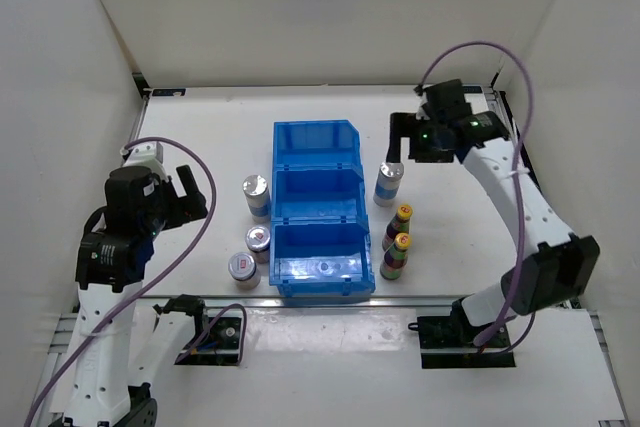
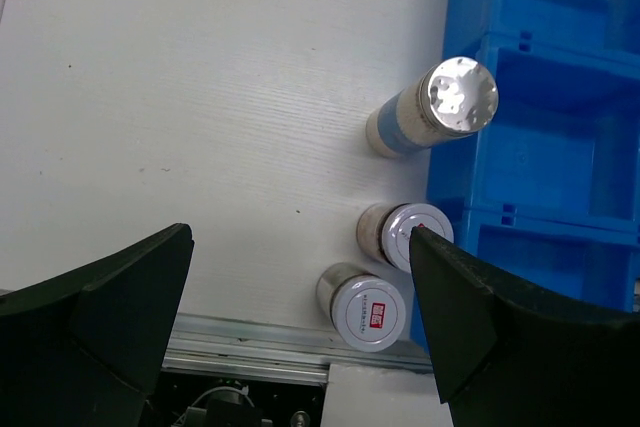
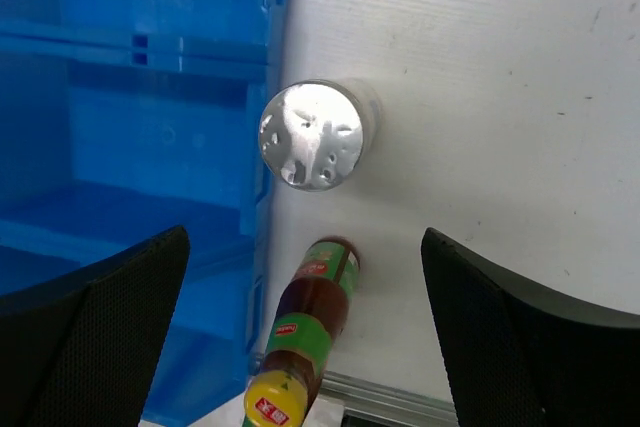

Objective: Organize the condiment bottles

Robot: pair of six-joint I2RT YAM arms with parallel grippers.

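The left gripper (image 2: 300, 235) and right gripper (image 3: 303, 237) gape empty; the silver-lidded cylinder (image 3: 312, 137), upright just beyond the gap between the right fingers (image 3: 520, 347), looks light, rigid and slick, best pinched across its body below the lid.

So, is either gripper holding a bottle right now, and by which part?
Nothing is held. Both the left gripper and the right gripper are open, hovering above the upright bottles beside the blue bin, touching none.
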